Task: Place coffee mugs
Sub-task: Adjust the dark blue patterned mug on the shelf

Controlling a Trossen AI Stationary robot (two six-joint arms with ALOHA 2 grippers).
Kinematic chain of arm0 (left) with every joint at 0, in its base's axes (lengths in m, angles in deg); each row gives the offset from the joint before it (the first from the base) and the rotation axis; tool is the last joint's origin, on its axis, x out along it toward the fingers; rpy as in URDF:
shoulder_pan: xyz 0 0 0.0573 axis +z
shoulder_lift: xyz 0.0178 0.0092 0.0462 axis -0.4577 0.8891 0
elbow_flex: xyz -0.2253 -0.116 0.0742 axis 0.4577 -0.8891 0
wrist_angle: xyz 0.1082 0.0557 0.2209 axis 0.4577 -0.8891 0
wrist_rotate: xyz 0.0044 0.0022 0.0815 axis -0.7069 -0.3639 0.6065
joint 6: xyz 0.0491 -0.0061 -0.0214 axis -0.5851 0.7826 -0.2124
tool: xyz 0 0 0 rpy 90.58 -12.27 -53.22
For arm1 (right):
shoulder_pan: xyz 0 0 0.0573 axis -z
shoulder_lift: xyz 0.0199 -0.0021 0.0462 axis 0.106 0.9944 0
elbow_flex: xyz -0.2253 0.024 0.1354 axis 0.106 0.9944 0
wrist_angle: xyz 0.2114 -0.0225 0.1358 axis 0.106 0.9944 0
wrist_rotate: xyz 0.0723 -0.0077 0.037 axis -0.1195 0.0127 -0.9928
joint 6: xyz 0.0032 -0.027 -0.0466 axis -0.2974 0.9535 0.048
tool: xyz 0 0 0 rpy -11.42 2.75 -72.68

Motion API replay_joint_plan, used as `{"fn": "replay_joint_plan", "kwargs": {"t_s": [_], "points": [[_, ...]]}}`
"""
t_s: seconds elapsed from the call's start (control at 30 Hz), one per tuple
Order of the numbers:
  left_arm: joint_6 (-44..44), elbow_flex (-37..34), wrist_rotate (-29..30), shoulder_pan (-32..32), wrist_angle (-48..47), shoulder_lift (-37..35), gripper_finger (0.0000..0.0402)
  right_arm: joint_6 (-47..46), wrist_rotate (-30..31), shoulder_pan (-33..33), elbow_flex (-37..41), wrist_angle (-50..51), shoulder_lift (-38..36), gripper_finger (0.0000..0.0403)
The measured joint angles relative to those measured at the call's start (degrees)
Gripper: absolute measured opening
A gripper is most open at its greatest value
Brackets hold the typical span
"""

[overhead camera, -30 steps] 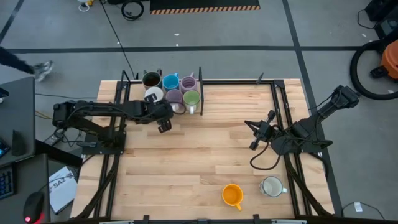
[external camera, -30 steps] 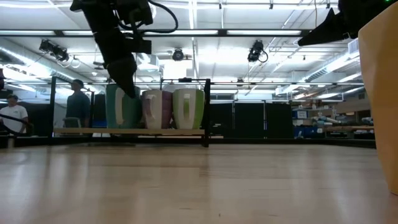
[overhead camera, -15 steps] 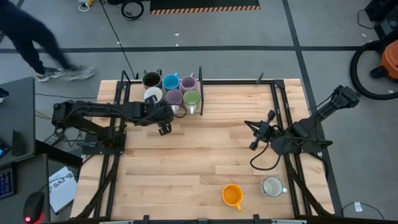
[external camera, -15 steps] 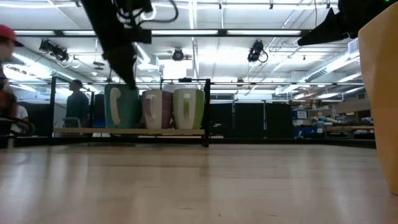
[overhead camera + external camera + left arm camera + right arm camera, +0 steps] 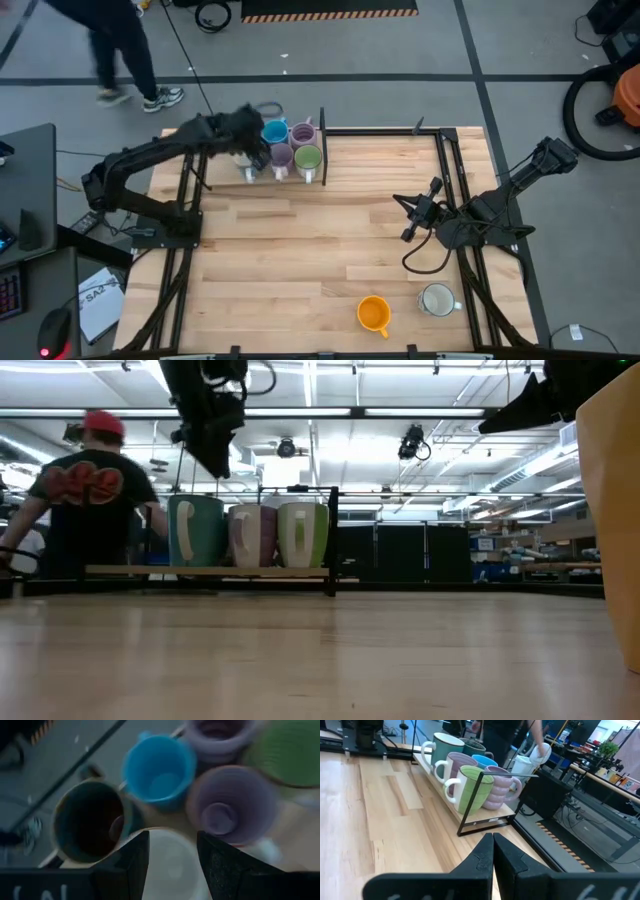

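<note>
Six mugs stand bunched at the table's far left corner: blue, two lilac, green, a white one and a dark brown one. My left gripper hangs open above the bunch, its fingers over the white mug's mouth and clear of the rims. An orange mug and a second white mug stand near the table's near right edge. My right gripper is shut and waits at the right side, above the table.
A black upright frame stands right of the mug bunch. Black rails run along the table's sides. A person walks on the floor beyond the far left corner. Bare wood fills the table's middle.
My left gripper has risen from just in front of the mug bunch and swung toward the far edge, ending above the white mug. The mugs have stayed put. A person has walked along behind the table's far left corner.
</note>
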Motion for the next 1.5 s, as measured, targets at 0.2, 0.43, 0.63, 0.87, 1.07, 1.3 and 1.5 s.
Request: {"fn": "replay_joint_plan", "kwargs": {"t_s": [0.2,0.43,0.63,0.87,1.07,1.3,1.5], "points": [[-2.2,0.0,-2.3,11.4,0.0,0.0,0.0171,-0.1,-0.5,0.0,0.0,0.0,0.0,0.0012],[-3.0,0.0,-3.8,22.6,0.6,0.0,0.0171,-0.2,-0.5,0.0,0.0,0.0,0.0,0.0012],[-3.3,0.0,-3.8,29.0,0.7,0.7,0.0171,-0.2,-0.5,0.0,0.0,0.0,0.0,0.0012],[-4.3,-0.1,-5.8,29.3,0.7,3.5,0.0171,-0.2,-0.5,0.0,0.0,0.0,0.0,0.0012],[-2.1,-0.1,-8.2,29.5,0.6,6.6,0.0171,-0.2,-0.5,0.0,0.0,0.0,0.0,0.0012],[-1.9,-0.1,-7.4,29.5,0.9,7.3,0.0171,-0.2,-0.5,0.0,0.0,0.0,0.0,0.0012],[-1.9,-0.1,-10.6,29.5,0.7,7.3,0.0171,-0.2,-0.5,0.0,0.0,0.0,0.0,0.0012]]}}
